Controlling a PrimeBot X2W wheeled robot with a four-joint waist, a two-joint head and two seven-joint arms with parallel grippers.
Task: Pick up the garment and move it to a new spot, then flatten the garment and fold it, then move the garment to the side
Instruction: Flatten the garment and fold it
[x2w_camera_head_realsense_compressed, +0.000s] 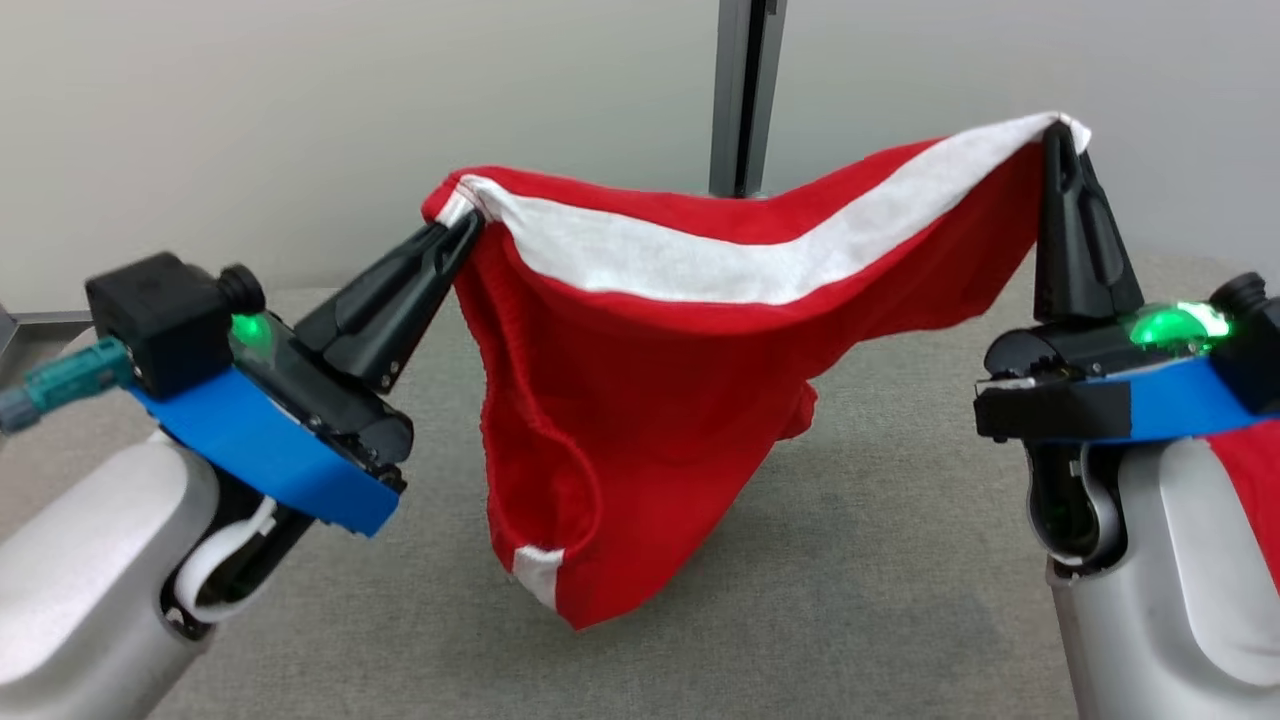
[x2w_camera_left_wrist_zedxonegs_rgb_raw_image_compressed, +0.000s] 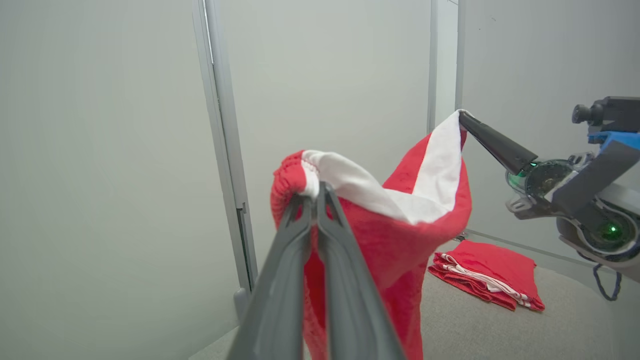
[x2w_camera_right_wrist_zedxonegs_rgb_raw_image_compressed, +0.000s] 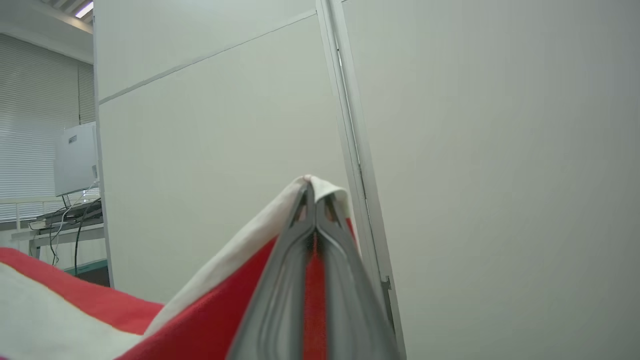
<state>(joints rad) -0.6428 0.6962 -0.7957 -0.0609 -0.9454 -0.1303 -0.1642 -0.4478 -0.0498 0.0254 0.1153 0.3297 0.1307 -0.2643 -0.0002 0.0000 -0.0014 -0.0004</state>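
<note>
i see the red and white garment (x2w_camera_head_realsense_compressed: 640, 420) hanging above the grey tabletop (x2w_camera_head_realsense_compressed: 880, 580), stretched between my left fingers (x2w_camera_head_realsense_compressed: 462, 235) and right fingers (x2w_camera_head_realsense_compressed: 1060, 140), both pairs clamped on its edge.

Hanging garment (x2w_camera_head_realsense_compressed: 640, 420) blocks mid-table, grey table (x2w_camera_head_realsense_compressed: 900, 600) open around it (folded stack (x2w_camera_left_wrist_zedxonegs_rgb_raw_image_compressed: 487, 270) at right), wall (x2w_camera_head_realsense_compressed: 300, 120) behind.

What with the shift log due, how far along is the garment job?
Done: the garment is picked up, lifted over the grey table. In hand: left claw and right claw are each shut on its white-banded edge, spreading it in the air. To do: laying it at a new spot, flattening, folding, moving it aside.
</note>
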